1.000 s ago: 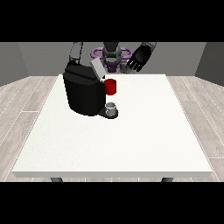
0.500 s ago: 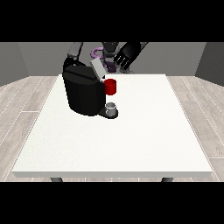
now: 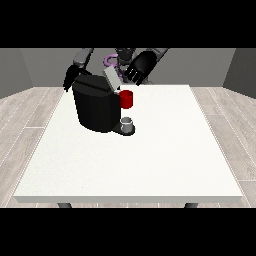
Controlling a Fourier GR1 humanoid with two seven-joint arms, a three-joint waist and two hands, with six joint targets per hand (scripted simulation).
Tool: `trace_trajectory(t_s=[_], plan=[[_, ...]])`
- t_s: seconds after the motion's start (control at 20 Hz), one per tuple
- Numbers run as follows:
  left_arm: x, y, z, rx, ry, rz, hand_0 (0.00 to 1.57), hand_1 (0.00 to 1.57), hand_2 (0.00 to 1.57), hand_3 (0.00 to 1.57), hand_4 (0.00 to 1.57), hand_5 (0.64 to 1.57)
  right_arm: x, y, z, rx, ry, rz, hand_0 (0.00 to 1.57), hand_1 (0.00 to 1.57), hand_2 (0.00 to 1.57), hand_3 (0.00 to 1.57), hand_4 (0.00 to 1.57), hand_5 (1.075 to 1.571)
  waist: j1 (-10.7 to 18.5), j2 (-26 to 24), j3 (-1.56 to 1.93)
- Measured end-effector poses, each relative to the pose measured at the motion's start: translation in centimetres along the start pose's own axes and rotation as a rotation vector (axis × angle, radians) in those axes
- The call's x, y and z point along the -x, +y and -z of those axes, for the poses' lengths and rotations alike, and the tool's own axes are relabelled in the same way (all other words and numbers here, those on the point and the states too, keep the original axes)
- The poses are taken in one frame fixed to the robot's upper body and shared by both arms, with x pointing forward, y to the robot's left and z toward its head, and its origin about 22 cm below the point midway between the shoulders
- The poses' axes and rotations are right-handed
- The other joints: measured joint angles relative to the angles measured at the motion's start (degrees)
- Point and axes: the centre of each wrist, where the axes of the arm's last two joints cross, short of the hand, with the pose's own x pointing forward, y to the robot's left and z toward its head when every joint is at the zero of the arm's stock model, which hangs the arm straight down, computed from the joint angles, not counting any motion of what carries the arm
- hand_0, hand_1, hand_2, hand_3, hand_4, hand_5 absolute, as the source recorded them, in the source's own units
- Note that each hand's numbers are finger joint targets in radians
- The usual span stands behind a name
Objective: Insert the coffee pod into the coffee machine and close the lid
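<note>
A black coffee machine (image 3: 95, 107) stands on the white table (image 3: 150, 150) at the back left. Its grey lid (image 3: 111, 79) is tilted up and open above the red front part (image 3: 126, 99). A small grey cup (image 3: 127, 123) sits on the machine's base. The hand at the view's right (image 3: 137, 67) hovers just right of the raised lid, fingers spread and pointing down, holding nothing I can see. The hand at the view's left (image 3: 71, 77) is beside the machine's top left corner, mostly visible. No coffee pod is visible.
The robot's torso (image 3: 120, 57) is behind the table's far edge. Grey walls and a wooden floor surround the table.
The hand at the view's right has moved left and down, from beside the robot's shoulder to close by the raised lid. The machine and cup have not moved.
</note>
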Motion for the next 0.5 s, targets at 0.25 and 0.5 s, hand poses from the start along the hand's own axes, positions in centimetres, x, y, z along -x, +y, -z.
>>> trace_trajectory(t_s=[0.25, 0.5], plan=[[-1.0, 1.0, 0.2, -0.011, -0.011, 0.011, 1.17, 1.17, 1.24, 1.22, 0.46, 1.571, -0.6, -1.2, 0.7, 0.028, -0.025, 0.008, 0.0, 0.0, 0.0, 0.0, 0.0, 1.571, -0.3, 2.3, 0.0], [-1.2, 1.1, 0.4, -0.01, -0.025, 0.019, 1.24, 1.24, 1.29, 1.22, 0.43, 1.571, -0.9, -1.8, 1.2, 0.047, -0.03, 0.001, 0.0, 0.0, 0.0, 0.0, 0.0, 1.571, 0.1, 3.9, 0.01]])
